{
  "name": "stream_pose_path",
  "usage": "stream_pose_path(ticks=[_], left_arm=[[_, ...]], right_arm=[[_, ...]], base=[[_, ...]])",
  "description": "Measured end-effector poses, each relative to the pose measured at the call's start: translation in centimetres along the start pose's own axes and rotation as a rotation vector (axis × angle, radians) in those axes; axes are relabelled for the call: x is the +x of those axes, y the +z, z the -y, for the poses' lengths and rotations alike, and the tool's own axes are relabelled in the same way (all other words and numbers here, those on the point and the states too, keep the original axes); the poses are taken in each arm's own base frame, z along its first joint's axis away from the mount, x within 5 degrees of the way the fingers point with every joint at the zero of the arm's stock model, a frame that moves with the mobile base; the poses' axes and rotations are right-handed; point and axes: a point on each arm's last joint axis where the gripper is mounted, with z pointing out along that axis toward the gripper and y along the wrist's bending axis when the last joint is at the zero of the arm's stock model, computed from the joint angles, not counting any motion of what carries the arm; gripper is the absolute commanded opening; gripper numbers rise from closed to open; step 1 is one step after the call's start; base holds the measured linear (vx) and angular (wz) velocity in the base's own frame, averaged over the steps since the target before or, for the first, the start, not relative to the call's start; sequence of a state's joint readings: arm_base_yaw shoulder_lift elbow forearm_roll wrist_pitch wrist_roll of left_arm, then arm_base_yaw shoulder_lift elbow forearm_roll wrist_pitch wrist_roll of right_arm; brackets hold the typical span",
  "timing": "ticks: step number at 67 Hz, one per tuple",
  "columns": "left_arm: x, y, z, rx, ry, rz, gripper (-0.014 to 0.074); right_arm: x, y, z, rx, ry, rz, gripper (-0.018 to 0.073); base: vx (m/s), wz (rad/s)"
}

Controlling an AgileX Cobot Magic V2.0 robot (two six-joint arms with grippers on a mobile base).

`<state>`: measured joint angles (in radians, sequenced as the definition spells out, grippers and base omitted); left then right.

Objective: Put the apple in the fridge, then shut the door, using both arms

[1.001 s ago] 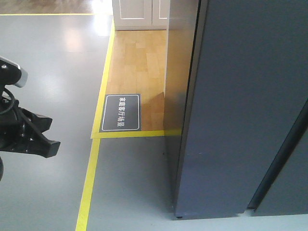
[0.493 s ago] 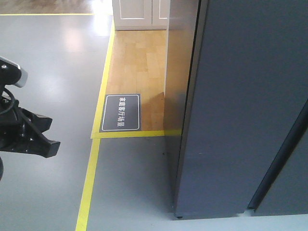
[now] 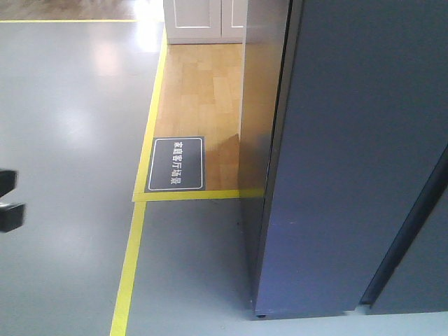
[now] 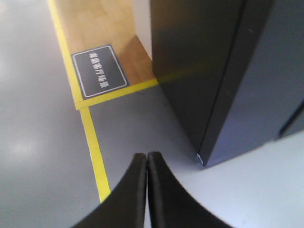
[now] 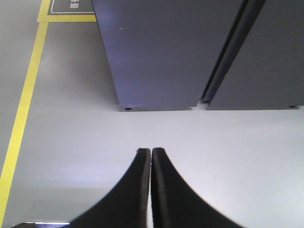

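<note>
The fridge (image 3: pixel 350 161) stands at the right as a tall dark grey block, and no white inside shows. Its door (image 5: pixel 156 52) lies flush with the body, with a dark slit (image 5: pixel 228 52) between it and the neighbouring grey panel. The apple is out of view in every frame. My left gripper (image 4: pixel 146 156) is shut with nothing between its fingers, hanging over the grey floor well left of the fridge's near corner (image 4: pixel 202 159). My right gripper (image 5: pixel 150 151) is shut and empty too, facing the fridge's foot. Only a blurred black piece of the left arm (image 3: pixel 8 210) shows at the front view's left edge.
A yellow tape line (image 3: pixel 129 266) runs along the grey floor and turns round a wooden floor patch (image 3: pixel 199 91). A black sign with white lettering (image 3: pixel 176 163) lies on that patch. White cabinet doors (image 3: pixel 203 17) stand at the back.
The left arm, large at the front view's left edge before, has pulled back almost out of that view. Only a blurred sliver is left. The fridge has not moved.
</note>
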<state>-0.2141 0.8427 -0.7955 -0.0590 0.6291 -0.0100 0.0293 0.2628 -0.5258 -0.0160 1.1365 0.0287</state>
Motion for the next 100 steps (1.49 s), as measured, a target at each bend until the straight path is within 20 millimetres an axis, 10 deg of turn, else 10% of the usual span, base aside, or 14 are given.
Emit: stream_pose_path(ticks=[44,100], left_arm=[[16.1,-1.8,-2.0,-0.110,-0.220,0.472,-0.0006],[17.4,-1.7,-2.4,-0.195,-0.053,0.658,-0.0006]], right_arm=[[0.0,0.0,0.0,0.000,0.000,-0.005,-0.0003],[0.1,0.0,0.0,0.000,0.000,-0.006,-0.0003]], base=[[0.00,0.00],[0.00,0.00]])
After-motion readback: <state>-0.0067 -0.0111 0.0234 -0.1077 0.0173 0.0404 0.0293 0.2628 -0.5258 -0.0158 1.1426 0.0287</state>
